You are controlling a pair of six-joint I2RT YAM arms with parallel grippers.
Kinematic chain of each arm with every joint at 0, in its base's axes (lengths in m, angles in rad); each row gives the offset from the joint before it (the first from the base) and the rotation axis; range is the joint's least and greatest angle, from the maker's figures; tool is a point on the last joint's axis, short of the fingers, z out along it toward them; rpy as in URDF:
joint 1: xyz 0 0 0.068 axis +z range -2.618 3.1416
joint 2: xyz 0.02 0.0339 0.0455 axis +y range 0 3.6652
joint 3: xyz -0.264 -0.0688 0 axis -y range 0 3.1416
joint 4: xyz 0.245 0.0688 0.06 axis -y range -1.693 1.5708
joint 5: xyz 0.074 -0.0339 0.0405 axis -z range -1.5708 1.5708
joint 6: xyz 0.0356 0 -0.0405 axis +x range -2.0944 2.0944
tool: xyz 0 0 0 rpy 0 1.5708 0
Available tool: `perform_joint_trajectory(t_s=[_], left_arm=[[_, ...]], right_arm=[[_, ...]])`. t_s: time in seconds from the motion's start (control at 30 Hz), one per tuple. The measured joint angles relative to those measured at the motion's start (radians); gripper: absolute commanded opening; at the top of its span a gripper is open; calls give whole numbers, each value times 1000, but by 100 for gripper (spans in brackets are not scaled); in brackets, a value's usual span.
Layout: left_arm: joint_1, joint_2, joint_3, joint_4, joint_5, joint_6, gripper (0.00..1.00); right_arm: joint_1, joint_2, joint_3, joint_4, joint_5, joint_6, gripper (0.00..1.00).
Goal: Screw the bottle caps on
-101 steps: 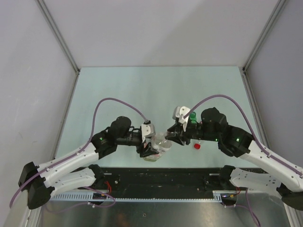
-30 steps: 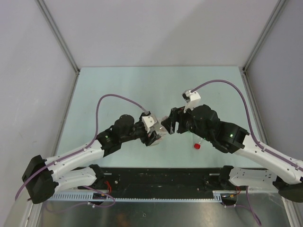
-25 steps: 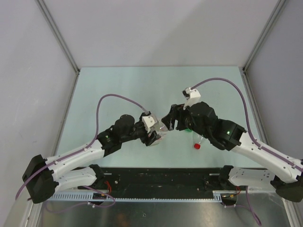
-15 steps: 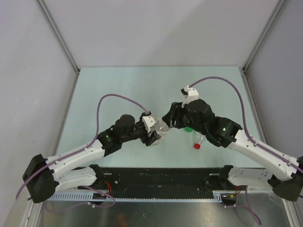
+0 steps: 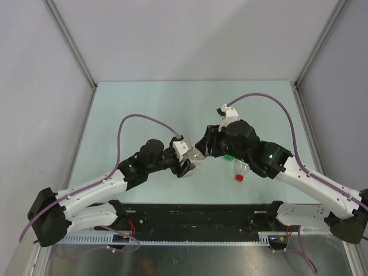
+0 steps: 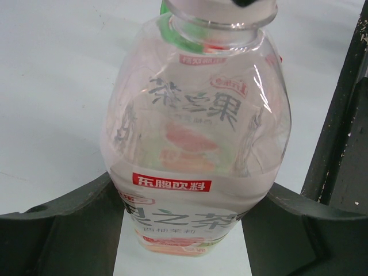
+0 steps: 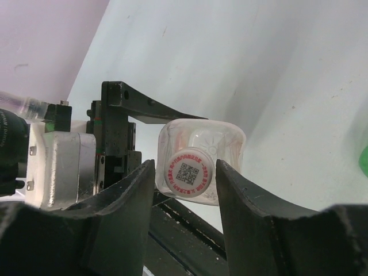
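**Seating the white cap on the wide bottle**

I have the wide clear bottle (image 6: pixel 195 132) clamped in the left gripper (image 6: pixel 187 207), jaws closed on its labelled lower body. It sits mid-table (image 5: pixel 144 109) between the two arms, with its mouth turned toward the right arm. The white cap (image 7: pixel 190 173) sits at the bottle's mouth, framed by the right gripper (image 7: pixel 185 167). One finger looks to be touching the cap's rim and a thin gap shows on the other side. So I cannot tell whether those jaws actually pinch it or only bracket it.

I judge the step in hand to be starting the thread. To do it well, I want the right wrist's roll axis lined up with the bottle's neck before turning, because a tilted cap will cross-thread. A light push along the neck should help the first turn catch. The left grip must be firm enough to stop the bottle spinning, but this thin plastic probably dents easily. The red cap (image 5: pixel 239 177) waits under the right forearm.
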Motion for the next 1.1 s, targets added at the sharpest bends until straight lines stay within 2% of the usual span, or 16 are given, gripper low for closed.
perform_joint_trajectory(t_s=[0.13,0.4,0.5,0.63,0.7,1.1], left_arm=[[0,0,0,0,0,0,0],[0,0,0,0,1,0,0],[0,0,0,0,1,0,0],[0,0,3,-3,2,-2,0],[0,-1,7,-5,5,-7,0],[8,-129,9,-64,122,-87,0]], right_arm=[[0,0,7,2,0,-2,52],[1,0,8,8,2,-8,41],[0,0,8,6,6,-13,30],[2,0,13,-2,8,-26,7],[5,0,17,-1,8,-43,2],[53,-22,56,51,-103,-274,0]])
